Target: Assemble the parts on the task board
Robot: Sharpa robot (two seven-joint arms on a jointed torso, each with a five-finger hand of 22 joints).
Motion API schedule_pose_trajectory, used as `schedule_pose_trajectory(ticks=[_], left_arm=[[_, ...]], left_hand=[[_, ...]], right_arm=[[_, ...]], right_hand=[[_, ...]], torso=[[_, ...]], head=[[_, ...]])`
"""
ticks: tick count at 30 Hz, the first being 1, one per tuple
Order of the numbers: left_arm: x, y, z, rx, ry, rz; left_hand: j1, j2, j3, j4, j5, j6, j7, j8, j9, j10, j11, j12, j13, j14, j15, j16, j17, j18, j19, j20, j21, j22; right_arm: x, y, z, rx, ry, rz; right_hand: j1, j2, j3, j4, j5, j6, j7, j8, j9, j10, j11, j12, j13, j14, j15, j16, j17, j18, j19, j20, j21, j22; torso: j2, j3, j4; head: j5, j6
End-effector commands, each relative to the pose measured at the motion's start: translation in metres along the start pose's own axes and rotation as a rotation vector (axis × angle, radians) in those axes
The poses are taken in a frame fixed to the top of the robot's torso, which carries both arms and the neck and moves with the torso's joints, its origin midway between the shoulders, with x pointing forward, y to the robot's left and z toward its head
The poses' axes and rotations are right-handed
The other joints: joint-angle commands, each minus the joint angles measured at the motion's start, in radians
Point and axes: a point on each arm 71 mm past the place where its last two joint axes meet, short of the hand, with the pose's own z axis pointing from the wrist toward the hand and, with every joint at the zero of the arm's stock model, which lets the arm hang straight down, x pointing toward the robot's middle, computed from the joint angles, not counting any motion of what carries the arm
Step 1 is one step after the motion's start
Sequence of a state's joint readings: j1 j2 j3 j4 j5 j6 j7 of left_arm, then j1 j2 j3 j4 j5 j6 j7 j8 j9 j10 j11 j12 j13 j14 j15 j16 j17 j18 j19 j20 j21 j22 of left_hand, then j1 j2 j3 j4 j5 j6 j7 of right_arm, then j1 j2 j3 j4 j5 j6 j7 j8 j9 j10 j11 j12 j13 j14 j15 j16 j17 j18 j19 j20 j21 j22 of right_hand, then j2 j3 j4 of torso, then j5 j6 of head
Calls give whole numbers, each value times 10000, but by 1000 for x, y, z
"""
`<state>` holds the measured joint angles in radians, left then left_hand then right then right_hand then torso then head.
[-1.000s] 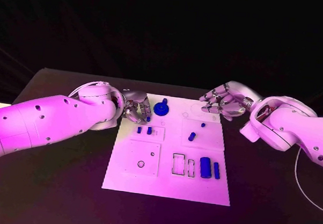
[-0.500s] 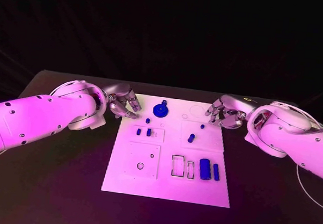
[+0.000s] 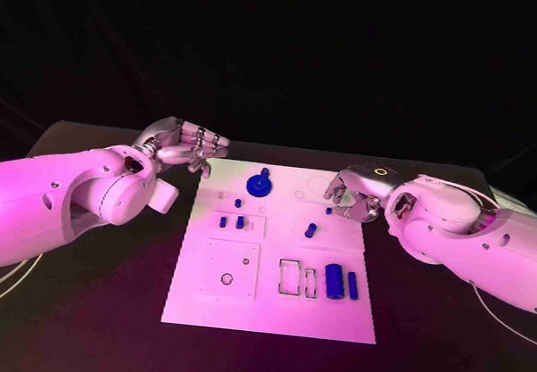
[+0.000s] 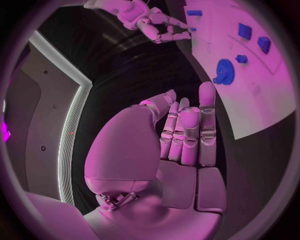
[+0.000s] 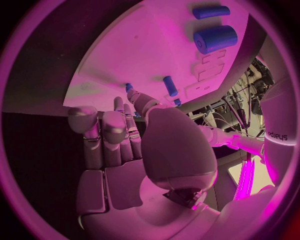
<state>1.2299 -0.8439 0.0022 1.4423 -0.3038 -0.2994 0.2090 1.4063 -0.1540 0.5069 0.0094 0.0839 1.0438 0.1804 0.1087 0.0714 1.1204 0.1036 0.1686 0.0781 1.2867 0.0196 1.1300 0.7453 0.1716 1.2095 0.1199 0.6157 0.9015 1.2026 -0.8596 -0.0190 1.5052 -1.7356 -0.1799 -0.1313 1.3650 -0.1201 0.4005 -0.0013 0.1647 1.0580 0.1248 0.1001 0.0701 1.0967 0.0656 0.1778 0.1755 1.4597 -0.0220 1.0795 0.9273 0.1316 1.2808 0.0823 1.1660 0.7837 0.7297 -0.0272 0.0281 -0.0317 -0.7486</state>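
At the middle of the bench (image 3: 62,308) lies the white task board (image 3: 269,307), its long sides running from the near edge toward the far edge. Near the board's far edge, left of centre, a blue gear-shaped part (image 3: 257,185) sits on the board. Below it two small blue pegs (image 3: 231,222) stand side by side, and two small pegs stand toward the board's right side. Near the board's right edge, a thick blue cylinder (image 3: 334,279) and a thinner blue bar (image 3: 352,285) lie parallel, just beside empty rectangular slots (image 3: 293,276).

The left robot hand (image 3: 185,146) is off the board's far left corner, above the bench, fingers extended and close together, holding nothing. The right robot hand (image 3: 349,197) is over the board's far right corner, fingers partly curled, grasping nothing; the wrist view shows its fingers (image 5: 103,137) bent and side by side, the thumb tip right at a small blue peg.
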Motion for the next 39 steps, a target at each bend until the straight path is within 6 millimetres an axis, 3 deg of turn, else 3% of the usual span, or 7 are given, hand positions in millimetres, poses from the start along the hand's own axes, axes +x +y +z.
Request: schedule_pose_trajectory(ticks=[1,7,20,30,34,39], left_arm=[[-2,-2,-2,166,-624,-2161],[0,-2,-3,171,-563,-2510],[2,-3,-4,172,-465,-2636],[1,-2,-4,79,-456,-2595],[1,-1,-4,25,-450,-2579],[1,-1,-4,-33,-395,-2585]], left_hand=[[-20,115,12,-13,34,69,-11,46,4,69,20,65,15,-84,-19,-80,-95,122,-71,-29,-60,-16],[-77,112,-50,-2,27,73,-11,67,-1,57,19,129,16,-198,-20,-231,-317,117,-109,-34,-131,-57],[-62,194,-114,-33,31,199,-64,181,21,144,-36,302,46,-213,-56,-279,-380,122,-108,-59,-218,-116],[-45,239,-120,-45,36,220,-78,210,23,156,-52,348,52,-201,-69,-281,-389,123,-93,-70,-236,-131],[-39,247,-120,-50,37,221,-80,213,23,155,-54,355,53,-198,-72,-281,-389,124,-90,-73,-239,-133],[-37,251,-120,-52,39,220,-80,215,22,152,-55,359,53,-176,-73,-250,-334,124,-87,-74,-240,-135]], right_arm=[[3,1,1,99,254,-671],[8,5,5,56,558,-719],[17,8,9,179,968,-1058],[22,13,10,-26,928,-929],[19,14,10,-65,492,-734],[16,13,9,3,-22,-583]], right_hand=[[-16,-114,66,2,-43,63,14,-72,-13,85,1,-69,-21,79,-27,-54,-11,62,46,-2,42,4],[-4,-70,156,-28,-95,154,-4,-75,2,158,-18,-111,-133,95,-75,-59,-1,62,63,-37,58,29],[-31,18,297,-73,-147,415,-50,-39,37,384,-66,-176,-352,159,-214,25,119,21,189,-163,210,285],[59,351,557,-204,-589,985,-160,162,160,1047,-206,-97,-482,260,-234,228,343,-92,450,-213,561,874],[15,582,665,-186,-1072,1091,-184,190,209,1231,-229,-146,-539,283,-196,263,350,-109,499,-186,650,992],[-11,674,714,-169,-1126,1113,-181,194,231,1298,-228,-175,-565,289,-181,267,332,-120,529,-177,701,1068]], torso=[[-4,-4,16],[0,10,-21],[1,21,-4],[-2,20,-4],[-5,21,-5],[-13,13,17]], head=[[-13,-8],[71,4],[53,-45],[64,-96],[49,-106],[34,-111]])
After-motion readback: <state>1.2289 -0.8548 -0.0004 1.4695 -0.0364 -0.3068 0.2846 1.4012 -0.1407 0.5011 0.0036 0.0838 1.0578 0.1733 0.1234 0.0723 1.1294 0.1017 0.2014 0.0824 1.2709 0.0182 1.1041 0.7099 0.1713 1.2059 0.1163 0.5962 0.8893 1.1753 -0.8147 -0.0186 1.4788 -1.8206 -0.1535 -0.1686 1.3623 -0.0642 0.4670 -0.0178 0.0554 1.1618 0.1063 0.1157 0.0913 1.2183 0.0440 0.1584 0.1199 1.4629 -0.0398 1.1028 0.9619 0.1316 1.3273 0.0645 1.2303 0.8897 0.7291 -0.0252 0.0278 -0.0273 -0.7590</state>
